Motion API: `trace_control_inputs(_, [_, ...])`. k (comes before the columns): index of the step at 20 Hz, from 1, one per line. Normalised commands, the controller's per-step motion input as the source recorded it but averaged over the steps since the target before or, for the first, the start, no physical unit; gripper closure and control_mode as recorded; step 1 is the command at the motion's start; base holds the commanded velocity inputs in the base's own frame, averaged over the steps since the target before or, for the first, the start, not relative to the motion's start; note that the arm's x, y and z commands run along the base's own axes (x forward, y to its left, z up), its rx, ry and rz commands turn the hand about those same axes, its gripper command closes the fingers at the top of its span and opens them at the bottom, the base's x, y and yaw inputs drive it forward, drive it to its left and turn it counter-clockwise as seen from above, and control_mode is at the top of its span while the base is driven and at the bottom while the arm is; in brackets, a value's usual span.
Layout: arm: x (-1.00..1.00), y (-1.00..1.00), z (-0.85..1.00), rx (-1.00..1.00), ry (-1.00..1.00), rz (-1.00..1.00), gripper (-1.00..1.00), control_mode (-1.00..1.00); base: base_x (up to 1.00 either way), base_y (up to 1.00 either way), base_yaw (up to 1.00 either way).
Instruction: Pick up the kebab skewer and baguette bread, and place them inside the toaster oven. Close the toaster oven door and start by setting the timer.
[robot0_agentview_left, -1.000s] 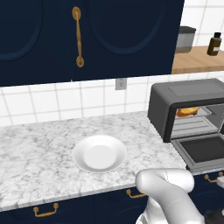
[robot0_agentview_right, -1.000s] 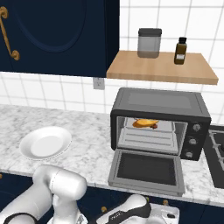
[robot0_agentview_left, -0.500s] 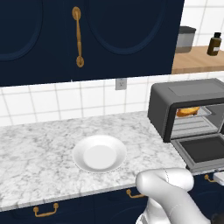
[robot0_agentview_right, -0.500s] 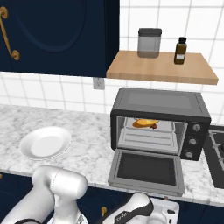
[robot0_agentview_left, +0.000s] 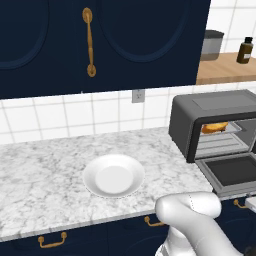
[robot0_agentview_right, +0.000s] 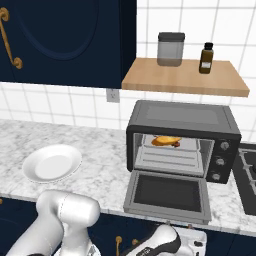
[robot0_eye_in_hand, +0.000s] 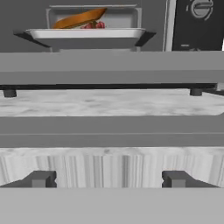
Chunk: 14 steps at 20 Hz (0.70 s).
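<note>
Low in front of the counter, the gripper (robot0_eye_in_hand: 107, 179) has its fingers spread wide, holding nothing. Just beyond, the toaster oven door (robot0_agentview_right: 168, 194) lies folded down flat. Farther in, inside the toaster oven (robot0_agentview_right: 182, 120), the baguette bread (robot0_agentview_right: 165, 141) and the kebab skewer (robot0_eye_in_hand: 92, 25) sit together on the rack.

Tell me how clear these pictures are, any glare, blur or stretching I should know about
Left base view: even flat light, no shadow under the white plate. Right base view: sharp, no glare on the toaster oven door. Hand view: counter edge smeared into vertical streaks; the baguette bread reads clearly, the kebab skewer just red specks.
</note>
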Motion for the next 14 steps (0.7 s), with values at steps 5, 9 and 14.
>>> trace_control_inputs(5, [0.3, 0.0, 0.28, 0.0, -0.06, 0.0, -1.0, -1.0, 0.0, 0.0, 0.0])
trace_control_inputs(9, [0.31, 0.04, 0.31, 0.0, -0.06, 0.0, -1.0, -1.0, 0.0, 0.0, 0.0])
trace_control_inputs(14, [0.09, 0.01, 0.25, 0.0, -0.02, 0.0, -1.0, -1.0, 0.0, 0.0, 0.0])
